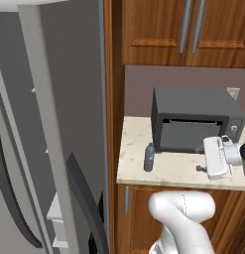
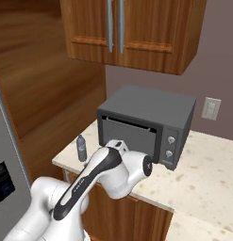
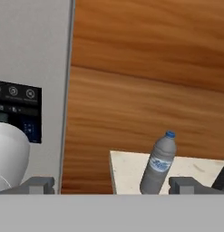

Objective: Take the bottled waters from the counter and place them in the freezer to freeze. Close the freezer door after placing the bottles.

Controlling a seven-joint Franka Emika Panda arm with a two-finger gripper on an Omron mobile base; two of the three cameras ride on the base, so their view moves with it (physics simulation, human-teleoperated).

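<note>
bottle [image 3: 158,165]: smoky grey see-through plastic with a blue cap, a bit shiny
tabletop [image 1: 168,168]: beige speckled stone, smooth, pretty matt
cabinets [image 2: 137,28]: warm brown wood, grain showing, soft sheen; handles look like brushed metal
microwave [image 1: 193,119]: dark grey, flat matt finish
freezer door [image 3: 31,54]: plain grey, smooth, with a glossy black panel
robot arm [image 2: 104,174]: smooth white plastic-looking shell, dark joints

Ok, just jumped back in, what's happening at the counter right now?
The white arm's hand hovers over the beige speckled stone counter, in front of the dark grey microwave, and points toward a small smoky grey plastic bottle with a blue cap. The bottle stands upright near the counter's left edge, untouched. The hand holds nothing. The tall grey freezer door stands open at left.
</note>
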